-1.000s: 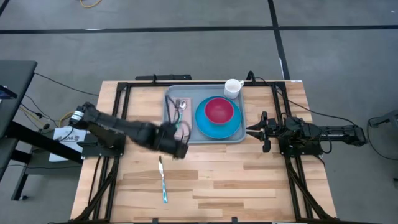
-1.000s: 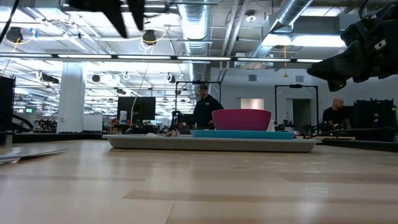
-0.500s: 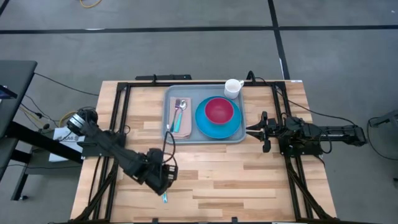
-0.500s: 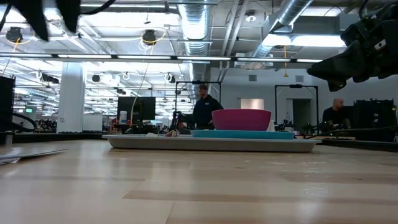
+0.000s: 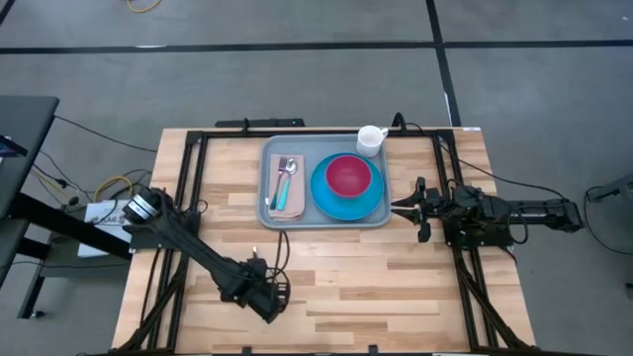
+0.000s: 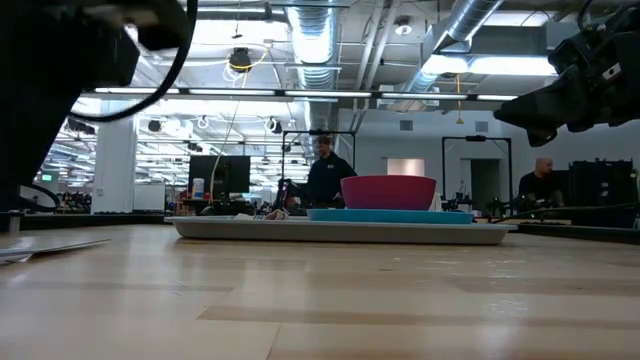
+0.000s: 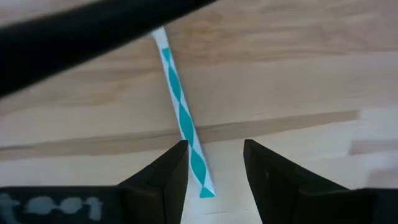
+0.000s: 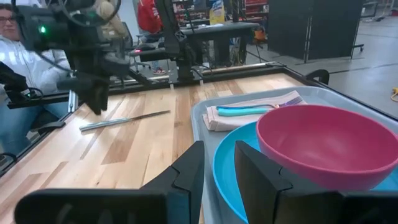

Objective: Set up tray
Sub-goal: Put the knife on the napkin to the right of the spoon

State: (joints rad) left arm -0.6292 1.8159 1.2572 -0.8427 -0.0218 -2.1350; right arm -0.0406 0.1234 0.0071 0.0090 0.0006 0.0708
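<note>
Left wrist view: my left end effector (image 7: 214,165) sits low over the worktop (image 7: 298,74), fingers apart and holding nothing. The teal-striped knife (image 7: 180,112) lies right between them. A second ago this arm was up by the tray (image 5: 272,213); it has swung down here, so I think the knife gets picked up next. The tray is well beyond it. The right end effector (image 5: 399,206) waits beside the tray, slightly open, empty.

Open-plan robotics lab: exposed ceiling ducts (image 6: 315,40), strip lights, monitors (image 6: 220,175), people (image 6: 328,175) at benches behind wooden worktop (image 5: 336,267), grey taped floor (image 5: 297,59).
</note>
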